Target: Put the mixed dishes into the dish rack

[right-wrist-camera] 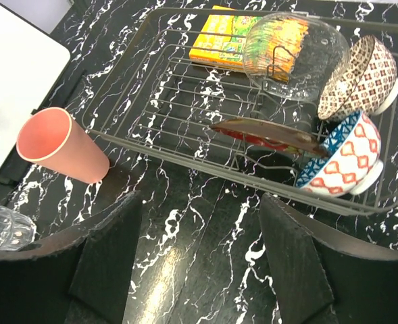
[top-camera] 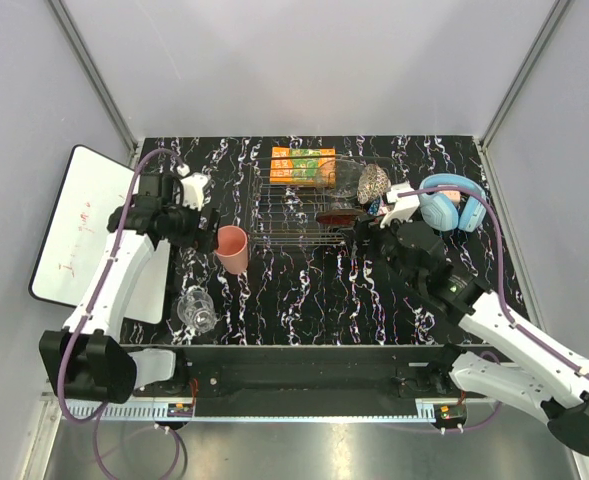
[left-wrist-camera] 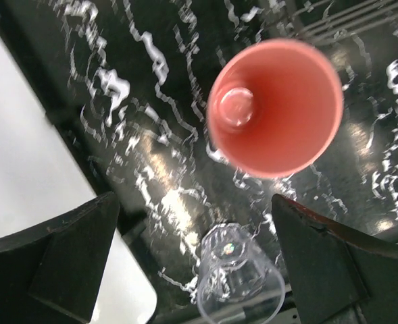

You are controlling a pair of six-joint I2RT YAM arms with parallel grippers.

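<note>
- The left jaws stand wide apart with nothing between them, hovering over the counter.
- Ahead of them in the left wrist view is a salmon-pink plastic cup [left-wrist-camera: 274, 108], seen down its open mouth. A small clear glass cup [left-wrist-camera: 236, 277] sits on the counter nearer the arm bases.
- The right jaws are likewise spread and empty, held above bare counter on the near side of the rack.
- The rectangular rack of thin silvery wire [right-wrist-camera: 171, 94] sits at mid-counter. The pink cup stands on the counter just outside its near left corner and is not loaded. The glass cup is well apart from the rack.
- Four dishes sit at the rack's right end:
  - a clear glass bowl [right-wrist-camera: 293, 54] tipped on its side;
  - a small beige bowl with a brown lattice pattern [right-wrist-camera: 361, 77] tilted just right of it;
  - a blue-rimmed bowl with red and blue patterning [right-wrist-camera: 344, 155] in the near right corner;
  - a red floral plate [right-wrist-camera: 266, 135] seen edge-on, touching the blue one.
- A flat orange-and-green box [right-wrist-camera: 226, 37] lies at the rack's far side; whether it is inside the rack cannot be told.
- The black, white-veined marble counter [top-camera: 304, 290] also carries light-blue headphones [top-camera: 444, 205] right of the rack and a flat white board [top-camera: 84, 220] at its left edge.
</note>
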